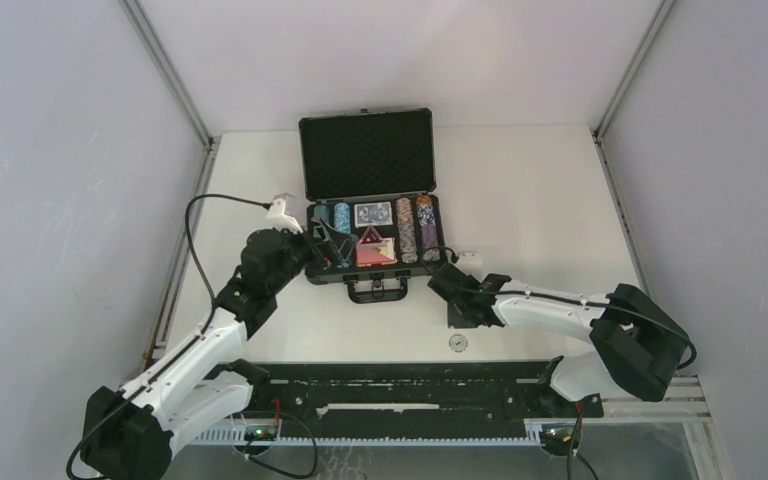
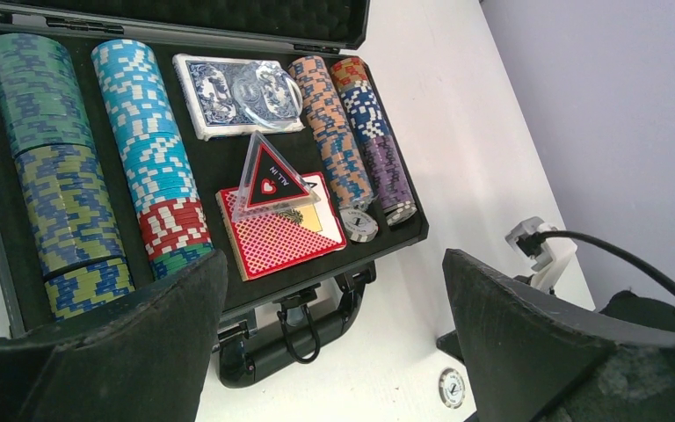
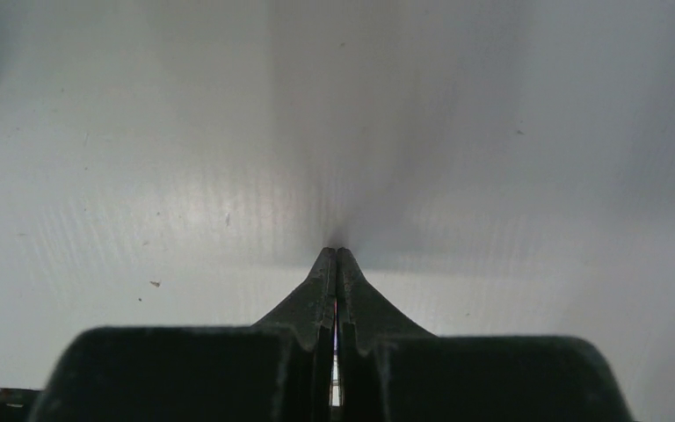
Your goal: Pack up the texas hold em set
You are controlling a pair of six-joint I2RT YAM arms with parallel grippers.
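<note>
I'm holding the left gripper (image 2: 334, 264) wide open with nothing in it, hovering over the near left corner of the case (image 1: 366, 155). The right gripper (image 3: 335, 253) is pinched fully closed, tips pointing down at bare table (image 1: 540, 200) just off the case's near right corner. I'm seeing nothing between them.

The case is sitting mid-table with its lid standing up. Packing is looking mostly done:
- The chip rows (image 2: 154, 149) are filling their slots.
- The blue deck (image 2: 220, 97) and red deck (image 2: 277, 237) are lying in the middle.
- The triangle button (image 2: 270, 176) is resting on the red deck.

Left, as I'm judging it: one round button (image 1: 457, 343) is lying loose on the table near the right gripper, then the lid needs closing.

I'm not seeing how the case fastens. The clear round piece (image 2: 264, 88) on the blue deck is hard to identify. The right wrist view is giving me only table.
</note>
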